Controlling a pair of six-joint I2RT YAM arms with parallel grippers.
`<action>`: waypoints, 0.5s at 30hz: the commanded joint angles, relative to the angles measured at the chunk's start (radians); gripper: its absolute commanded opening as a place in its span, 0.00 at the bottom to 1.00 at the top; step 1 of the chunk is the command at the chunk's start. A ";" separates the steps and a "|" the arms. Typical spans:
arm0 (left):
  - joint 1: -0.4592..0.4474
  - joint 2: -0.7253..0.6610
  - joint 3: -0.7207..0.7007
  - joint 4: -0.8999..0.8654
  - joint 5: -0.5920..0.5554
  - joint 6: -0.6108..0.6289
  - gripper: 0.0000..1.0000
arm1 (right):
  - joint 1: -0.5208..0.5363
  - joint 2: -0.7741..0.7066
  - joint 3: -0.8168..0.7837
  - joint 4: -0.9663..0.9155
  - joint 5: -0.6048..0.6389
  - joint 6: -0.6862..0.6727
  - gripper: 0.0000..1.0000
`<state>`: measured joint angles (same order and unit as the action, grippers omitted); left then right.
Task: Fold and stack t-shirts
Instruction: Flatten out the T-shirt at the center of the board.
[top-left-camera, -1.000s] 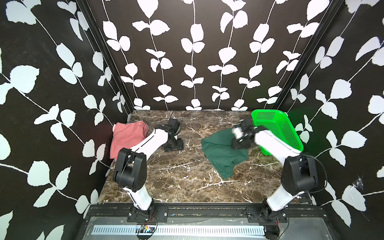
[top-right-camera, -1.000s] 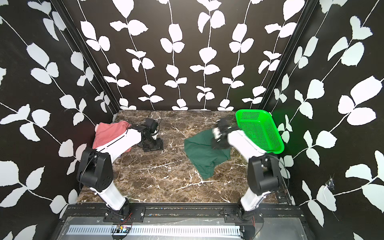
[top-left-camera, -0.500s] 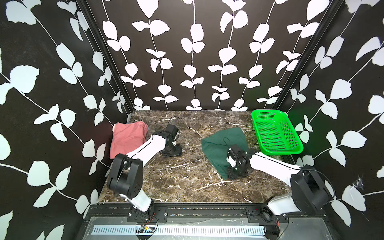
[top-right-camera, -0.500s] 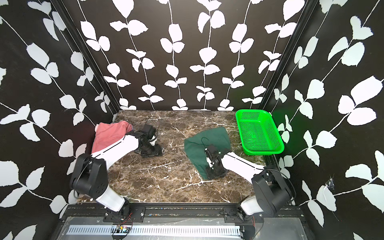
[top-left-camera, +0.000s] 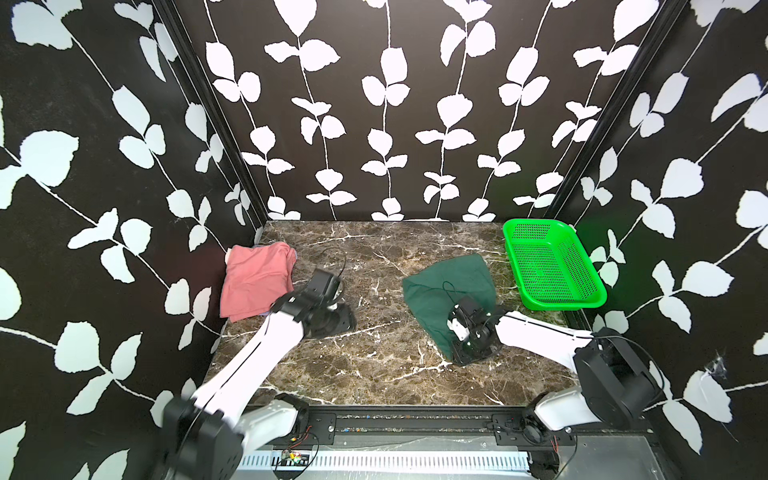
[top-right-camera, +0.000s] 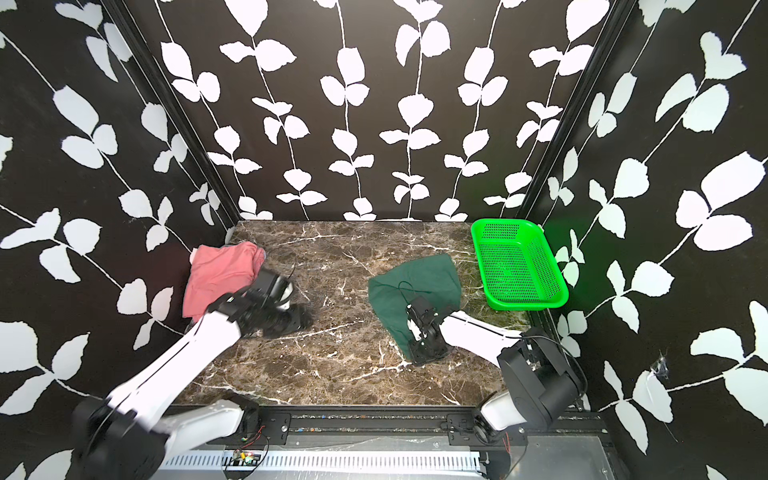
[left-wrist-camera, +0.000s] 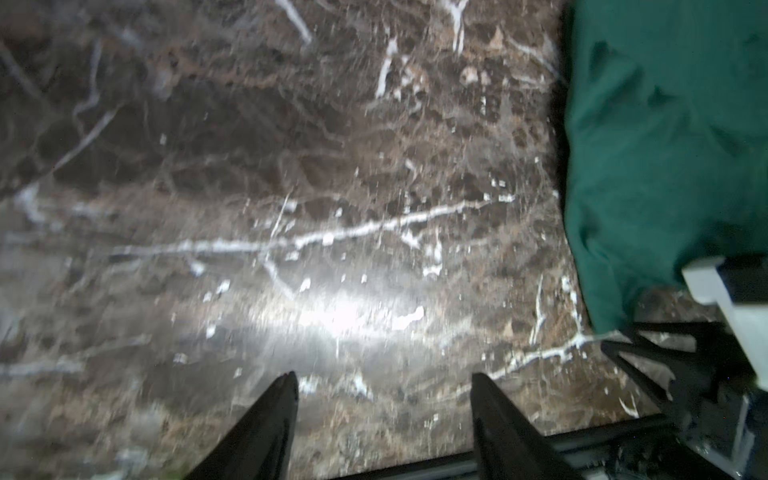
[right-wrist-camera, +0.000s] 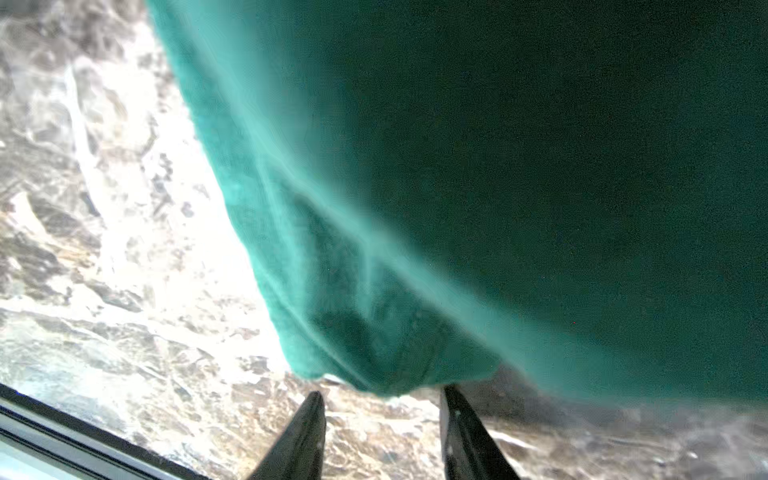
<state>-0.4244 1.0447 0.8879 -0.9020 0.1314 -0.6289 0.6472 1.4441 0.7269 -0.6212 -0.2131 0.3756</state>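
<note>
Two grippers low over the marble table (top-left-camera: 365, 374), both with jaws apart and nothing clamped between them. Dark green t-shirt (top-left-camera: 449, 278) lying as a rough wedge right of centre, near the green basket (top-left-camera: 565, 302) and well apart from the salmon-pink t-shirt (top-left-camera: 255, 282) against the far left wall. Right gripper (right-wrist-camera: 382, 394) poised at the near corner of the green cloth, corner tip just ahead of the fingertips. Likely step: pinching that corner for the next fold. Slide forward low to take the bunched layers fully between the pads before closing. Grip every layer, not the top hem alone. Lift only enough to clear the marble, then carry across in one smooth arc to avoid dragging the rest askew. Bring the left gripper (left-wrist-camera: 383, 376), over bare marble between the two shirts, to the green shirt's nearer edge to pin or match the fold.
</note>
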 joint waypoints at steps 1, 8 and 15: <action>-0.006 -0.142 -0.043 -0.124 -0.037 -0.071 0.67 | 0.021 0.006 -0.072 0.123 -0.018 0.010 0.45; -0.005 -0.384 -0.133 -0.194 -0.054 -0.142 0.64 | 0.035 0.025 -0.011 0.127 0.049 -0.010 0.43; -0.005 -0.341 -0.145 -0.126 -0.048 -0.036 0.69 | 0.040 0.066 0.115 0.143 0.064 -0.002 0.65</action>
<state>-0.4252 0.6617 0.7479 -1.0550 0.0929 -0.7254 0.6811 1.4780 0.7746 -0.5694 -0.1677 0.3721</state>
